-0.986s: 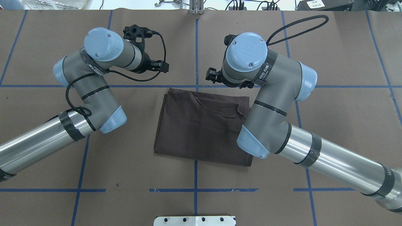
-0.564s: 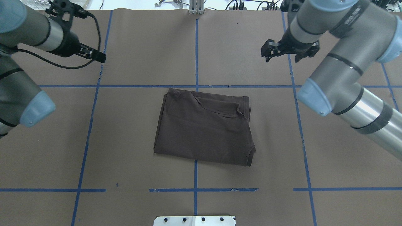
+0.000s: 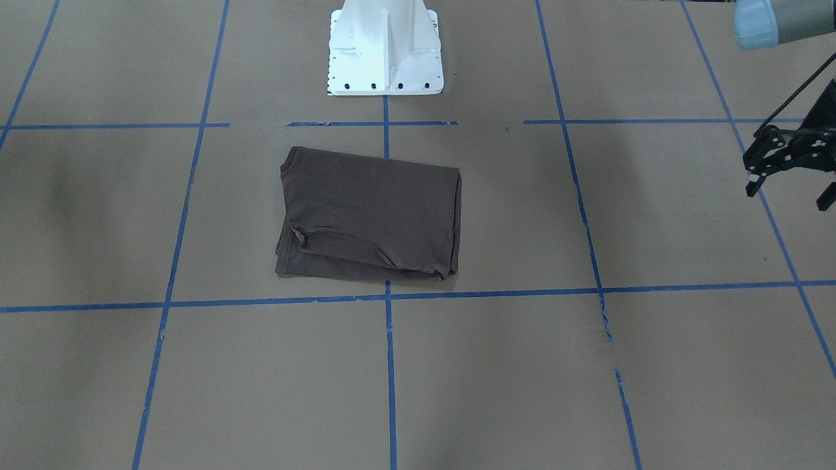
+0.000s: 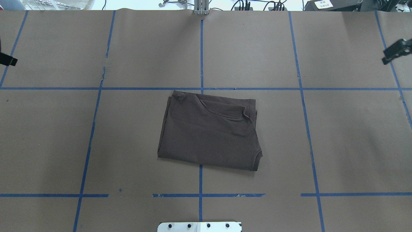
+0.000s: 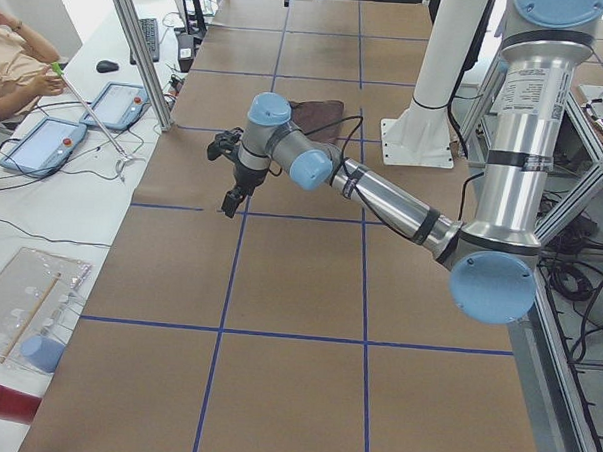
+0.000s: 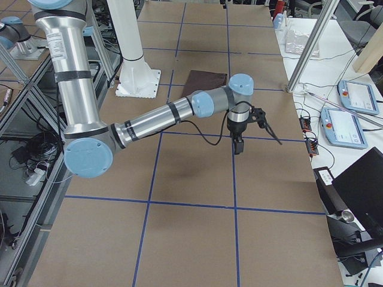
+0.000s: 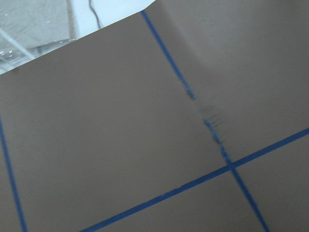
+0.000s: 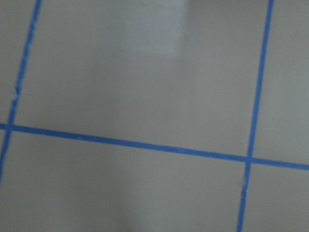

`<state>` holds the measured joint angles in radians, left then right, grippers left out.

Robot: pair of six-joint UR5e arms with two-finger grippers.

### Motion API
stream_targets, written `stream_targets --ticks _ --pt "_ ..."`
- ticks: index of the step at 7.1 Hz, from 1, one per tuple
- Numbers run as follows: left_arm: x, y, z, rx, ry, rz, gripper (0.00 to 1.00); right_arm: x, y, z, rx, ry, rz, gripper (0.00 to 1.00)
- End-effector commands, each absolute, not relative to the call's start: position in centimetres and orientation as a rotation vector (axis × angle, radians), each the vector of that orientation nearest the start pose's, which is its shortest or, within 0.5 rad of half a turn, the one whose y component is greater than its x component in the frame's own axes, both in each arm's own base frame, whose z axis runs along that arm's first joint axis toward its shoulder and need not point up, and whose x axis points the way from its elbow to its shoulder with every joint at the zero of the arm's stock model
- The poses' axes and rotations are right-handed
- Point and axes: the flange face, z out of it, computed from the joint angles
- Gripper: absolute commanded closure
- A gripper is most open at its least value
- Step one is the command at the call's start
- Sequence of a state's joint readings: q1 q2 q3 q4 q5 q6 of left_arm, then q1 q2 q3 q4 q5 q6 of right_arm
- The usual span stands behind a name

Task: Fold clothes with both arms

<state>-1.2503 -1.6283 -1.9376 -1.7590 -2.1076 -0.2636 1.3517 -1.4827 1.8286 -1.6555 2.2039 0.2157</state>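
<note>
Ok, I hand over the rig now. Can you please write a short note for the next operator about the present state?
Left claw: open, empty, over the robot's left side of the table, away from the cloth.
Right claw: out at the right side, nothing seen in it; open or shut cannot be told.
T-shirt: lies free at the table's middle, folded into a compact rectangle.
Done: the folds appear complete.
Left: probably nothing; perhaps tidy the uneven far edge.

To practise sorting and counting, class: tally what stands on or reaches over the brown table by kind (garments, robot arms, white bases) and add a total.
Dark brown T-shirt: 1
Robot arms: 2, the left arm and the right arm
White pedestal base: 1
Total: 4
</note>
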Motion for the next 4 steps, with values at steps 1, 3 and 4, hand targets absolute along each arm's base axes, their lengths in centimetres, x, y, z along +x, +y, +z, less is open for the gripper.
stream_targets --ticks 1,3,4 --pt "2.3 -51.2 48.8 0.371 0.639 0.104 0.0 -0.5 -46.4 59.3 0.032 -0.644 -0.034 0.0" --pt "-2.1 -48.2 53.0 0.335 0.706 0.161 0.0 3.2 -44.2 62.1 -0.011 -0.7 0.054 0.0" --pt "-4.6 -46.5 58.9 0.275 0.711 0.186 0.0 3.8 -43.1 62.9 -0.029 -0.703 0.072 0.0"
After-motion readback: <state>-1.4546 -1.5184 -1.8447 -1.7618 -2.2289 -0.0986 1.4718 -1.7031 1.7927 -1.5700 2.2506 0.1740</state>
